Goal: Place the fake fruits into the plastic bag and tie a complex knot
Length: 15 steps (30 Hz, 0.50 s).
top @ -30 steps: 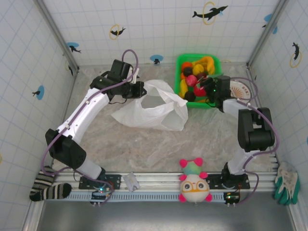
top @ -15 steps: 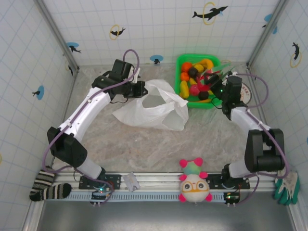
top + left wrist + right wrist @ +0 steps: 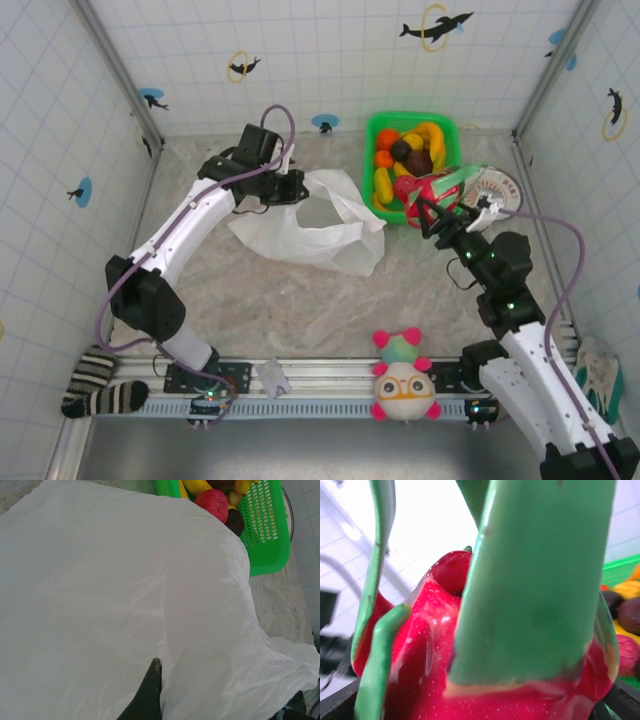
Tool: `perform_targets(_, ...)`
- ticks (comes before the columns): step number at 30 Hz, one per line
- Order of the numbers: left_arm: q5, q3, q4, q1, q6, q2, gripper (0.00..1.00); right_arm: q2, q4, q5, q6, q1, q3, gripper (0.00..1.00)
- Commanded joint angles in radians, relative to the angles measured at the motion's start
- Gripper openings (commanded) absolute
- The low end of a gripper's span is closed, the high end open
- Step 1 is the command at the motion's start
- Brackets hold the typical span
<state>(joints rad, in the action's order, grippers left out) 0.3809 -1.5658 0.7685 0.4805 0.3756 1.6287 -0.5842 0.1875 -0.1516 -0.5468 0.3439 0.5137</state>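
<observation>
My right gripper is shut on a pink-red dragon fruit with green scales, held in the air just in front of the green basket. Up close, the dragon fruit hides the fingers. Other fake fruits lie in the basket: an orange, yellow bananas and a dark purple one. The white plastic bag lies left of the basket with its mouth open. My left gripper is shut on its far rim. One black finger presses into a fold of the bag.
A round plush toy sits on the front rail between the arm bases. A striped sock lies at the near left, a green glove at the near right. A round disc lies right of the basket. Tiled walls close in three sides.
My right arm has lifted the dragon fruit out of the basket and drawn back toward the near right. My left gripper has barely moved, still holding the bag's rim.
</observation>
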Motion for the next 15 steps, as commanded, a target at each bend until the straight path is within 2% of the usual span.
perform_targets(1,0.017,-0.043,-0.017,-0.007,0.008,0.016,0.01,0.071,0.019,0.093,0.129,0.144,-0.035,0.65)
perform_targets(5,0.010,-0.056,-0.007,-0.008,0.004,0.013,0.01,0.074,0.052,0.217,0.203,0.329,-0.078,0.64)
perform_targets(9,0.010,-0.059,-0.003,-0.008,0.006,0.007,0.02,-0.026,0.112,0.342,0.275,0.486,-0.085,0.64)
perform_targets(15,0.019,-0.051,0.002,-0.008,-0.003,-0.009,0.01,-0.196,0.214,0.357,0.319,0.540,-0.078,0.63)
